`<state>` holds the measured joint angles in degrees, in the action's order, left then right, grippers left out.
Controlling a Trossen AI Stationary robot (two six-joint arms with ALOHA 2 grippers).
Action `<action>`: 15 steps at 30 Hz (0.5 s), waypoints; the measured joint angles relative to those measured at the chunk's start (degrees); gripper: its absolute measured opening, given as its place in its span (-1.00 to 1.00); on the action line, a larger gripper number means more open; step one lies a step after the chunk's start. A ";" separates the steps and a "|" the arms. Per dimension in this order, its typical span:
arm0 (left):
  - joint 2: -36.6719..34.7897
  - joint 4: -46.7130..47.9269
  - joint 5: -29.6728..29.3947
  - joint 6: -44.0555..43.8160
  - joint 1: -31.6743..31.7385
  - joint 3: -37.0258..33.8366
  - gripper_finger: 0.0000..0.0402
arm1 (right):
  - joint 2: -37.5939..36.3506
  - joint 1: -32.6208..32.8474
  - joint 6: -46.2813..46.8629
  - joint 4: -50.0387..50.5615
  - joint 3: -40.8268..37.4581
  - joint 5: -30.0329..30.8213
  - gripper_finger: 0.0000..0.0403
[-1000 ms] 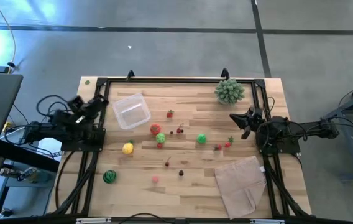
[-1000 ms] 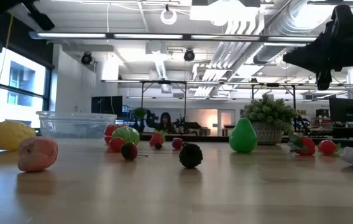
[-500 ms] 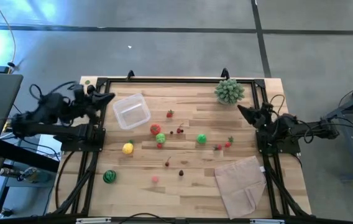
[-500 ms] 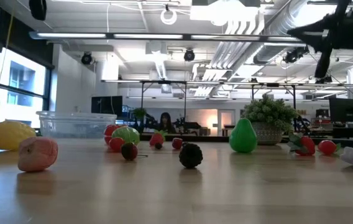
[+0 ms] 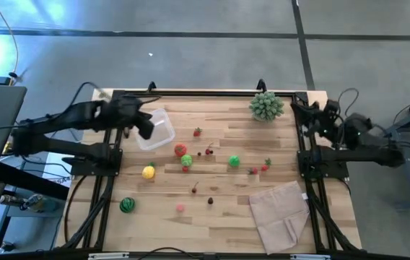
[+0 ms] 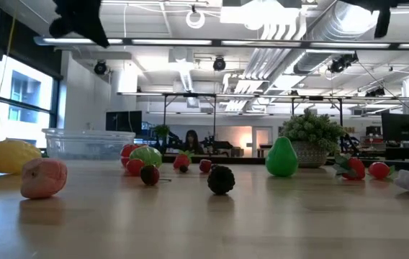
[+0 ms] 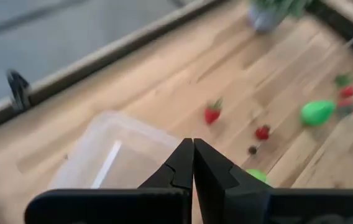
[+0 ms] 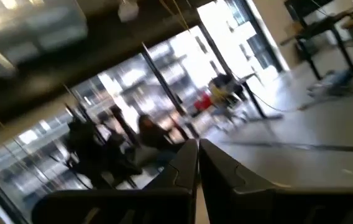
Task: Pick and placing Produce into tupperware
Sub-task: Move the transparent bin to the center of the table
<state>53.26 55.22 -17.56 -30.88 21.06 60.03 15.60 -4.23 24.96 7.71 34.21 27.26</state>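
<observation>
The clear tupperware sits near the table's far left and appears low in the left wrist view, tupperware. Produce lies scattered on the wood: yellow lemon, striped melon, red tomato, green pear, strawberry and small berries. My left gripper hangs shut above the tub's left part, touching nothing; its shut tips show in its wrist view. My right gripper is shut, raised at the far right edge and pointing into the room.
A spiky pale-green plant ball stands at the far right, close to my right gripper. A beige folded cloth lies near the right corner. A black frame rims the table. Bare wood lies along the near edge.
My left arm has swung from beyond the table's left edge rightward until its gripper is over the tupperware. My right gripper has risen, tipped upward and drawn toward the far right corner, leaving most of the low view. Nothing on the table has moved.
</observation>
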 joint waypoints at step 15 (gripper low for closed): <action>25.70 2.18 16.13 8.84 14.16 -0.04 -1.00 | 38.78 -6.03 12.10 52.21 27.70 -12.63 -0.96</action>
<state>78.95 57.41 -1.43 -22.04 35.22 59.99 54.38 -10.26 37.06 59.91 61.91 14.63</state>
